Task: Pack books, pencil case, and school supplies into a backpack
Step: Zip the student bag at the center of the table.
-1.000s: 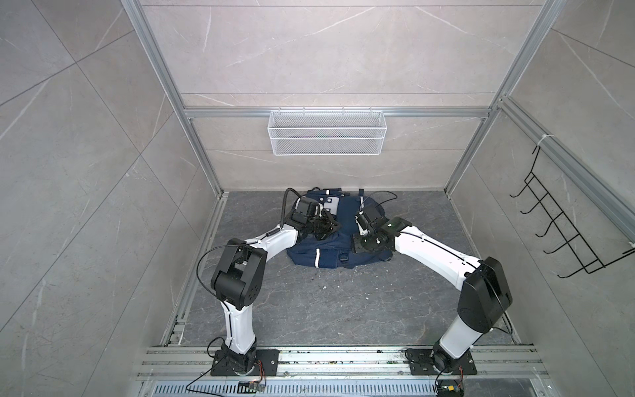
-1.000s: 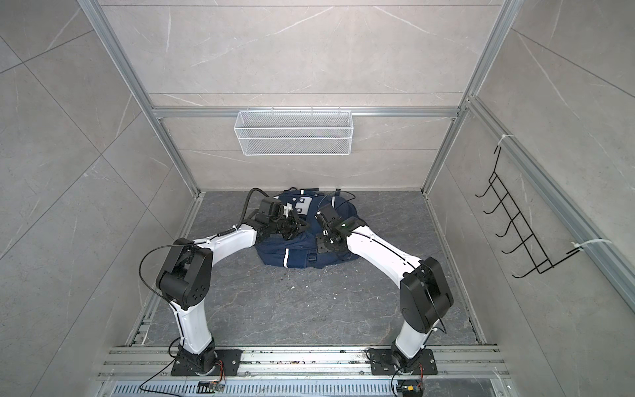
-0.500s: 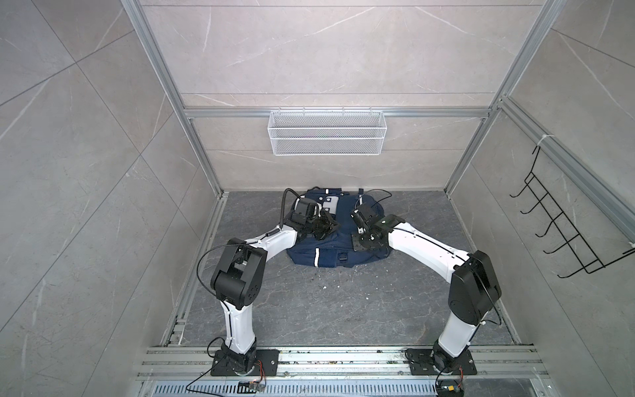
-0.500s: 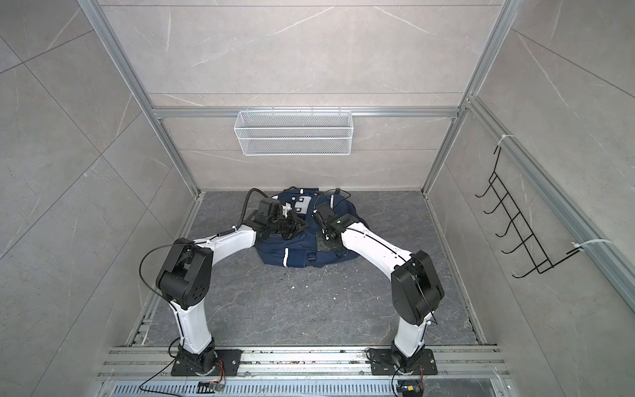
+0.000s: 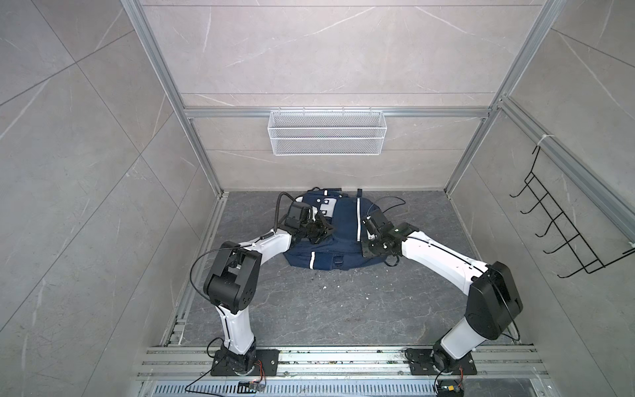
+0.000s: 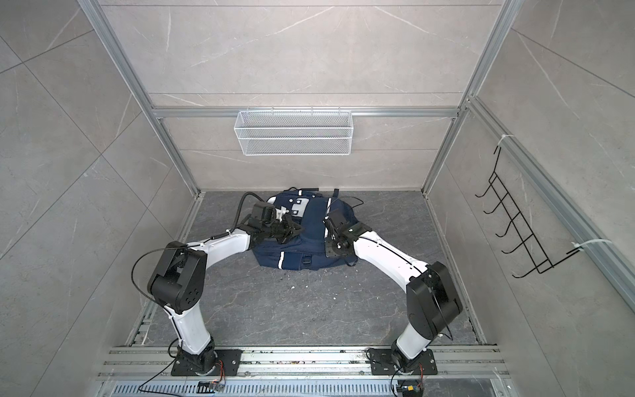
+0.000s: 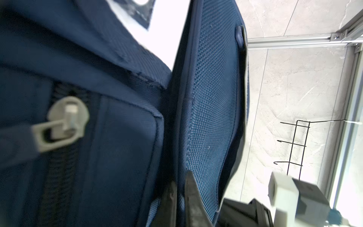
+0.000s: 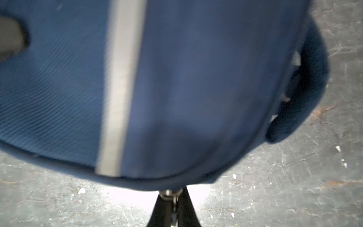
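Nearest the camera, the two arms rise from the lower edge of both top views and lean in toward the middle of the frame. The left gripper [image 5: 321,231] is pinched shut on a fold of the backpack [image 5: 340,220], with mesh fabric caught between its jaws in the left wrist view. The right gripper [image 8: 171,196] is clamped shut on a small metal zipper pull [image 8: 170,193] at the bag's edge.

The backpack lies flat on the floor [image 5: 343,309], just below the frame's centre and close to the far wall, front face up. Its long axis runs left to right, across the frame. The broad buckled side is toward the camera, and what looks like the handle end points to the right.

No books, pencil case or supplies show anywhere, so I judge this to be the zipping step, most likely closing. The next move calls for drawing the pull steadily along its track while the left grip keeps the fabric taut so the slider does not snag.

Farthest back, a white wire basket [image 5: 326,132] hangs on the far wall, in the upper middle of the frame.
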Controlling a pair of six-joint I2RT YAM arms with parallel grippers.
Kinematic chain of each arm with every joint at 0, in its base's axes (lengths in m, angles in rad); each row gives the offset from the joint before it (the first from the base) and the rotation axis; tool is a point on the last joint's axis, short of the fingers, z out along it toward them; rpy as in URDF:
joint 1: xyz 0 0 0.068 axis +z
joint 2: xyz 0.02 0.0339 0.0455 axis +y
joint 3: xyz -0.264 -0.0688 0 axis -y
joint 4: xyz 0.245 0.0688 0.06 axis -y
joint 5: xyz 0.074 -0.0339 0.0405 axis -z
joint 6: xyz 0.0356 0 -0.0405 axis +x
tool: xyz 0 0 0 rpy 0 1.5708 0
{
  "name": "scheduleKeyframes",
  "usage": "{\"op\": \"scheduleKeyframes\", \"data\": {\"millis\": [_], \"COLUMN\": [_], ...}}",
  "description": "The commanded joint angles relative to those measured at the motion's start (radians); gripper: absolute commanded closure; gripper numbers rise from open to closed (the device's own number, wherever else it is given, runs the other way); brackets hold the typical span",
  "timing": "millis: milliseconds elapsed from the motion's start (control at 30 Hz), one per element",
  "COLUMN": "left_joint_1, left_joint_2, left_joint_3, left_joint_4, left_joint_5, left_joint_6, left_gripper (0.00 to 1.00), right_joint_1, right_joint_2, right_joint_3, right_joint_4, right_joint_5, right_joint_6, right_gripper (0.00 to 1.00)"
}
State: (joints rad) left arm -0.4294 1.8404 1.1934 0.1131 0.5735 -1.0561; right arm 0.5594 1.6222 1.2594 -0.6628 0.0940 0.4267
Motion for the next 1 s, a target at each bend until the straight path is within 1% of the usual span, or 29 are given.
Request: {"op": "scheduleKeyframes", "data": {"millis": [0,100,200,300,367,433,533,600,633,667,733,767,867,967], "left_joint_1": [0.097,0.113,0.113,0.105,0.106,0.105,0.104,0.098,0.095,0.095,0.095,0.094,0.074,0.023], "left_joint_2": [-0.081,-0.100,-0.108,-0.127,-0.140,-0.158,-0.206,-0.282,-0.329,-0.372,-0.438,-0.465,-0.515,-0.530], "left_joint_3": [-0.011,0.013,0.059,0.073,0.068,0.054,0.031,0.008,-0.006,-0.021,-0.051,-0.071,-0.135,-0.161], "left_joint_4": [-0.005,-0.111,-0.256,-0.368,-0.427,-0.451,-0.483,-0.537,-0.576,-0.620,-0.695,-0.718,-0.713,-0.674], "left_joint_5": [-0.032,-0.042,-0.062,-0.101,-0.136,-0.159,-0.183,-0.242,-0.270,-0.282,-0.290,-0.271,-0.180,-0.154], "left_joint_6": [0.064,0.173,0.304,0.403,0.431,0.439,0.432,0.433,0.436,0.436,0.434,0.420,0.337,0.260], "left_gripper": [1.00,1.00,1.00,1.00,1.00,1.00,0.53,0.36,0.25,0.16,0.15,0.16,0.18,0.19], "right_joint_1": [-0.074,-0.114,-0.142,-0.143,-0.137,-0.108,-0.040,-0.008,0.006,0.017,0.042,0.059,0.117,0.185], "right_joint_2": [-0.063,-0.080,-0.089,-0.092,-0.080,-0.066,-0.031,-0.012,-0.006,-0.006,-0.001,0.005,0.038,0.077], "right_joint_3": [-0.049,-0.052,-0.030,0.016,0.045,0.073,0.125,0.154,0.165,0.173,0.183,0.193,0.227,0.267], "right_joint_4": [-0.059,-0.054,-0.035,-0.016,-0.018,-0.032,-0.076,-0.089,-0.088,-0.083,-0.063,-0.057,-0.057,-0.063], "right_joint_5": [0.014,0.001,-0.041,-0.148,-0.234,-0.271,-0.275,-0.278,-0.281,-0.281,-0.292,-0.295,-0.326,-0.368], "right_joint_6": [0.024,-0.008,-0.080,-0.205,-0.280,-0.338,-0.402,-0.404,-0.394,-0.384,-0.359,-0.353,-0.352,-0.359], "right_gripper": [1.00,1.00,1.00,1.00,1.00,1.00,1.00,1.00,1.00,1.00,1.00,1.00,1.00,1.00]}}
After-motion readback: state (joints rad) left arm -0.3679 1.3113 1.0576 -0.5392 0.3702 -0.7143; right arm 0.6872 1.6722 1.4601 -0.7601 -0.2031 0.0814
